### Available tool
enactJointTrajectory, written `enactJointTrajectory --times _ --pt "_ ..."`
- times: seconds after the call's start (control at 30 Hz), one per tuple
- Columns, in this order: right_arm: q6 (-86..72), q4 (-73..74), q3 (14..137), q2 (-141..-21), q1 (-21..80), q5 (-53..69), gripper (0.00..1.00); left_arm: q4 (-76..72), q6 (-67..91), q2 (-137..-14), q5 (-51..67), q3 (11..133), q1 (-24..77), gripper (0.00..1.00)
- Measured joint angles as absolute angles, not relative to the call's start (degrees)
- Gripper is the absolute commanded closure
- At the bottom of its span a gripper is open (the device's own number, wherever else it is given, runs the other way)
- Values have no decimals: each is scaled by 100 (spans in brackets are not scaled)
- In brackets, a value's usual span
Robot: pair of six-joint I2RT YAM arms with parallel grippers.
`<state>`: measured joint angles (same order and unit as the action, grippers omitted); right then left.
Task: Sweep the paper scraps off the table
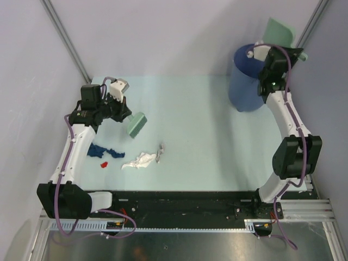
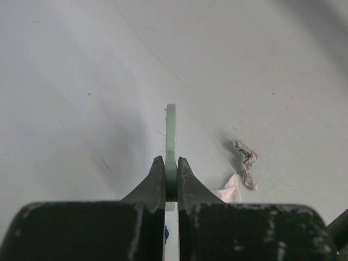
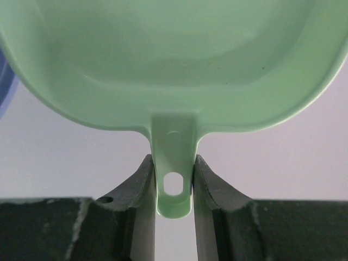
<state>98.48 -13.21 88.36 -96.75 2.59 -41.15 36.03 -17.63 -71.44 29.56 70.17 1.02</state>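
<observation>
Paper scraps lie on the pale table at the front left: a dark blue wad, a small red one, a white one and a grey one. The grey scrap and white scrap also show in the left wrist view. My left gripper is shut on the pale green hand brush, seen edge-on between the jaws. My right gripper is shut on the handle of the pale green dustpan, held up over the blue bucket.
The blue bucket stands at the back right of the table, under the dustpan. Grey frame posts rise at the back corners. A black front rail runs along the near edge between the arm bases.
</observation>
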Motion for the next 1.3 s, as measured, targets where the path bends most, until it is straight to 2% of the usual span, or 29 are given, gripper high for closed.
enactJointTrajectory --times 0.23,0.47,0.63,0.93,1.3 --pt "6263 1337 11098 -9703 128 -3745 100 3618 -1763 -7144 2958 7017 97 100" --pt "3223 3210 11622 -9537 268 -3356 100 3621 -1767 -7144 2954 7017 97 100" --pt "1798 4086 11139 -9124 869 -2738 100 3623 -1767 -7146 2954 7017 97 100" --pt "615 4313 9096 -7797 3074 -1514 100 3638 -1800 -7146 2954 7002 97 100" --pt "-16 5616 8324 -9321 4274 -716 100 3675 -1811 -7146 2956 6816 97 100"
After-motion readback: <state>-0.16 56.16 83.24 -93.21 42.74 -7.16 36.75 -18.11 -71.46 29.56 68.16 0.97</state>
